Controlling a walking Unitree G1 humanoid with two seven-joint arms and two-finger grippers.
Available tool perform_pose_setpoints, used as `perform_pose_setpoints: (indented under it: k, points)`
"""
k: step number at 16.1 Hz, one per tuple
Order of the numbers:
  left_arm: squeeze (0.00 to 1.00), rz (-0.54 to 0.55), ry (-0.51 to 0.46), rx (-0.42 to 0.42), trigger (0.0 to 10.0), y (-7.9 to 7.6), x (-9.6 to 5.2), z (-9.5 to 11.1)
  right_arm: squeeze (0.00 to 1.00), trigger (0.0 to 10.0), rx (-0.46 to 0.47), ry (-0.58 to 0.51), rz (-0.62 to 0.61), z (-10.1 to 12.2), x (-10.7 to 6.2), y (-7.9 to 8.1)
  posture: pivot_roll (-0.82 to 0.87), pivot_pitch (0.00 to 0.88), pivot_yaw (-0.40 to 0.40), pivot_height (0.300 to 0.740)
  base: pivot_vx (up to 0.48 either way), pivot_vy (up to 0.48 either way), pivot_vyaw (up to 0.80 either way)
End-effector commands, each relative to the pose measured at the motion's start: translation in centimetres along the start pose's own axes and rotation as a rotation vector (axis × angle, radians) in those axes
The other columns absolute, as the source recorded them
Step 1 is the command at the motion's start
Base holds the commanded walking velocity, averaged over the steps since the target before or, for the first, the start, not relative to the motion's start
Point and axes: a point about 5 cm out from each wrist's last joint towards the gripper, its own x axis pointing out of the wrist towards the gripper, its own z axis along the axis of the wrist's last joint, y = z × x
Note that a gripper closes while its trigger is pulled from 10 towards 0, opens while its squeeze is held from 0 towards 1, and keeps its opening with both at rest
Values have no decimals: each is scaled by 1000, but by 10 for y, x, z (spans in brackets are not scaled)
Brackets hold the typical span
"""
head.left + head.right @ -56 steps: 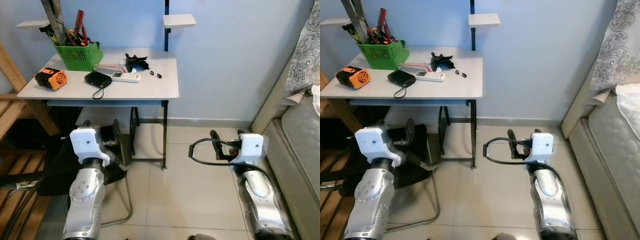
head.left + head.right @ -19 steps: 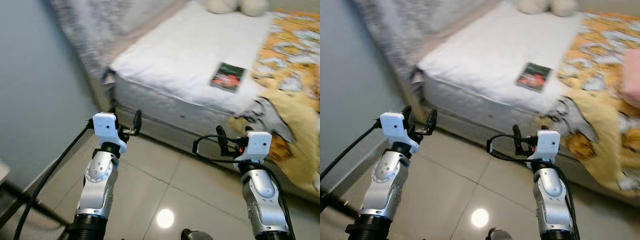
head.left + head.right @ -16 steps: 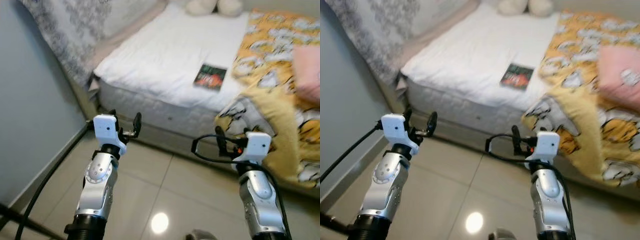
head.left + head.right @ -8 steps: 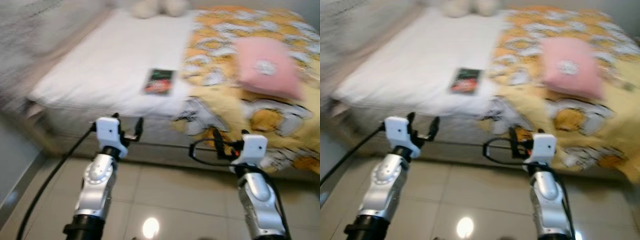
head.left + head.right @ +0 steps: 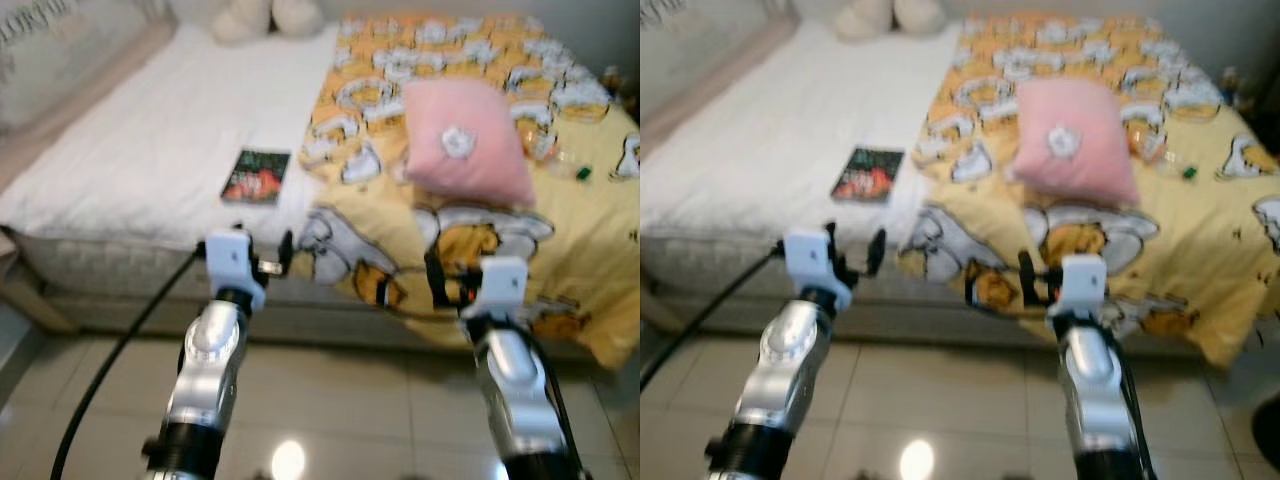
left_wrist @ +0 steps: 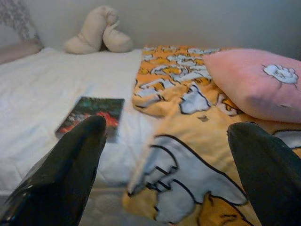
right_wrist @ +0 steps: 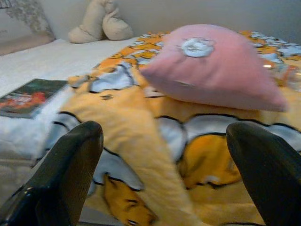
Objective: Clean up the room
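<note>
Bed point(image 5: 120, 150), white sheet: book point(image 5: 256, 176) lies flat near the front edge. L gripper point(image 5: 262, 262) spread wide, empty, held before the mattress edge. Yellow blanket point(image 5: 470, 230) carries pink pillow point(image 5: 462, 142). R gripper point(image 7: 164, 155) wide, empty. Small items point(image 5: 583, 172) far right, prob. clutter; blurred.

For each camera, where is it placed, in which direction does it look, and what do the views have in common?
Left and right eye views: on the head, looking forward and down at the bed; both silver arms show, with the left gripper and right gripper raised.
Left wrist view: looks along its open black fingers at the book.
Right wrist view: looks along its open fingers at the pink pillow.
All share book, pillow and yellow blanket.
</note>
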Motion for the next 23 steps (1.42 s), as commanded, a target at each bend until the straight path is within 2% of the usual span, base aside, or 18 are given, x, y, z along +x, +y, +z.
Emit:
perform_pose_setpoints:
  k: [1, 3, 5, 7, 12, 14, 15, 16, 17, 20, 23]
  points:
    - [0, 14, 14, -13, 10000, 0, 0, -2, 0, 10000, -25, -7, -7, 4, 2, -7, -167, 0, 61, 736, 292, -379, 0]
    - [0, 38, 19, -29, 10000, 5, -3, -4, 0, 10000, -43, -14, -7, 6, 1, -9, -167, 0, 59, 736, 292, -379, 631]
    - [0, 8, -17, -5, 10000, 4, -6, 2, 0, 10000, -49, -42, -24, 6, -8, -13, -167, 0, 58, 736, 296, -375, 647]
    - [0, -5, -29, 4, 10000, 1, -7, 5, 0, 10000, -50, -25, -10, 2, -13, -12, -162, 0, 56, 736, 292, -377, 634]
    - [0, -39, -28, 24, 10000, -1, -9, 5, 0, 10000, -42, -9, -8, -1, -16, -10, -154, 0, 62, 740, 293, -376, 570]
    - [0, -68, -8, 43, 10000, 3, -20, 1, 0, 10000, -34, 12, -19, -6, -27, -13, -157, 0, 60, 740, 294, -377, 447]
    - [0, -172, 118, 24, 10000, 12, -60, -21, 0, 10000, -45, 59, -2, -16, -52, -19, -155, 0, 66, 740, 319, -352, 0]
    - [0, -222, 151, 16, 10000, 9, -71, -26, 0, 10000, -56, 77, 22, -20, -56, -18, -143, 0, 53, 740, 244, 0, 0]
    - [0, -237, 137, 12, 10000, 4, -71, -24, 0, 10000, -74, 95, 54, -22, -56, -17, -135, 0, 49, 740, 0, 0, 0]
    - [0, -146, 57, 2, 10000, 6, -48, -10, 0, 10000, -74, 71, 49, -16, -45, -17, -129, 0, 39, 740, 0, -160, 0]
    - [0, -198, 34, 22, 10000, -1, -43, -4, 0, 10000, -96, 23, 58, -5, -32, -15, -139, 0, 42, 740, 0, -317, 0]
